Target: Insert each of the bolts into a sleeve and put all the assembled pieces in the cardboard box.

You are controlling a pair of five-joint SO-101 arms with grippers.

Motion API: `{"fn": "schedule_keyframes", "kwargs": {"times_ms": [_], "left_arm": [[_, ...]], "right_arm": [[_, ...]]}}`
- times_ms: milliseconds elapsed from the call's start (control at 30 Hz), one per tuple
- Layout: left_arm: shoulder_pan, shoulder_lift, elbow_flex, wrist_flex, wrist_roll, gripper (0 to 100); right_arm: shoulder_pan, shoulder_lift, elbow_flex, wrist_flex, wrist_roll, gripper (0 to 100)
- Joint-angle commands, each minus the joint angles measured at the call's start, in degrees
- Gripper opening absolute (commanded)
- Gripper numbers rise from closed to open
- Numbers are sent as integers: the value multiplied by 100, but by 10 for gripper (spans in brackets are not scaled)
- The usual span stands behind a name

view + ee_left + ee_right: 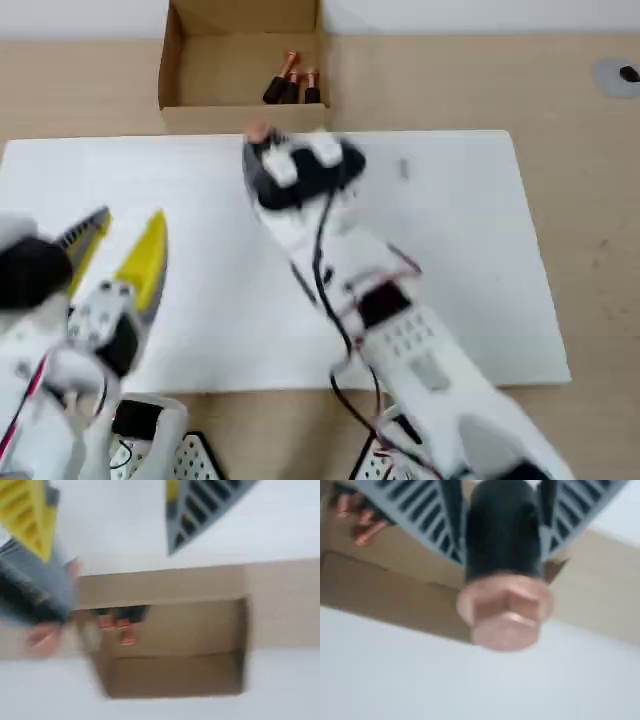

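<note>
The cardboard box [180, 60] stands open at the table's back edge with three assembled pieces [292, 85] lying in it, black sleeves with copper bolts. My right gripper [262, 140] hovers just in front of the box's front wall, shut on another assembled piece [504, 570]: a black sleeve with a copper bolt head [505, 610] sticking out. My left gripper [128, 225] rests at the front left over the mat, open and empty, with its yellow finger [30, 515] and grey finger [200, 510] spread wide. In the left wrist view the box [200, 630] and its pieces [120, 622] lie ahead.
A white mat [450, 250] covers most of the wooden table. A small grey object [620, 75] sits at the back right corner. The right arm's body [400, 330] stretches diagonally across the mat's middle.
</note>
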Motion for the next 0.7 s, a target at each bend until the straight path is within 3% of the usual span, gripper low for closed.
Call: {"fn": "schedule_keyframes", "kwargs": {"times_ms": [0, 200, 667], "left_arm": [[-1002, 171, 1345, -818, 0, 167], [-2127, 136, 3086, -2136, 35, 167], [-1714, -716, 4273, -2127, 0, 167]], "right_arm": [[453, 1297, -1604, -387, 70, 9], [1033, 3697, -3547, -677, 70, 9], [1174, 8268, -8716, -404, 70, 9]]}}
